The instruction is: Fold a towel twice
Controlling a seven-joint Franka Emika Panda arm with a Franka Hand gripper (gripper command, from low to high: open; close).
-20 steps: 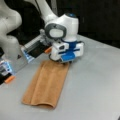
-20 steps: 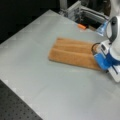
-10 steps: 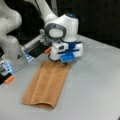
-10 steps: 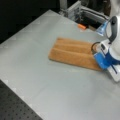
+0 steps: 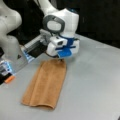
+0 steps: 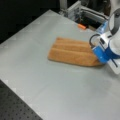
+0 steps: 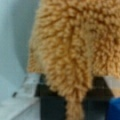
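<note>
On the grey worktop (image 5: pixel 95 82), toward its far edge in a front view: towel (image 5: pixel 46 83), orange-tan and fuzzy, already folded once into a long narrow strip of two layers, lying flat with a lengthwise ridge down the middle. Near end of the strip spread toward the worktop's front edge; far end tucked beneath the white-and-blue pincer (image 5: pixel 60 58), lowered upon that end. In a front view, same towel (image 6: pixel 72 51) running across the worktop's middle, one end by the pincer (image 6: pixel 100 60) at the right edge, the opposite end free and well apart from it. Wrist view: terry pile of the towel (image 7: pixel 72 50) filling most of the field, a narrow pinched fold (image 7: pixel 73 107) of the cloth descending between the dark fingers (image 7: pixel 47 100), hence pincer clenched on the towel's end. Pale worktop (image 7: pixel 12 37) visible to the left of the cloth. Beyond the worktop's far edge in one front view: a small orange object (image 5: pixel 9 79) (image 6: pixel 81 26) beside the metal framing (image 6: pixel 75 10), apart from the towel.
</note>
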